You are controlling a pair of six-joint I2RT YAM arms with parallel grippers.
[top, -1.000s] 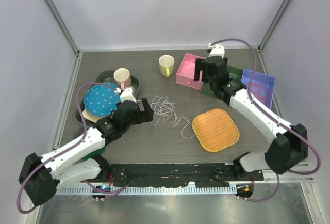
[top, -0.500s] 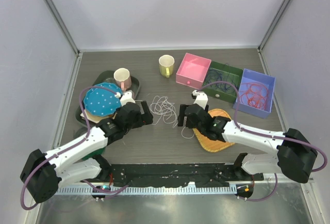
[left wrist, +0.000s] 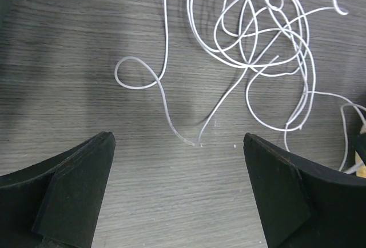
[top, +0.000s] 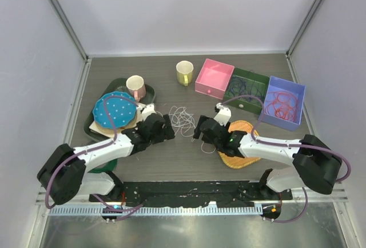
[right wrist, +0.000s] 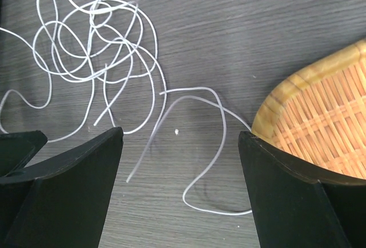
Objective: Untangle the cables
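Cables (top: 182,117) (white, perhaps knotted) before left tool (left wrist: 178,145)

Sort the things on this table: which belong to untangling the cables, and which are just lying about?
Job: white cable tangle, red cables, dark cables, left pincer, right pincer, both open.
Lying about: yellow cup, pink cup, woven tray, dotted plate, pink box.

No legible text, labels or numbers anywhere.
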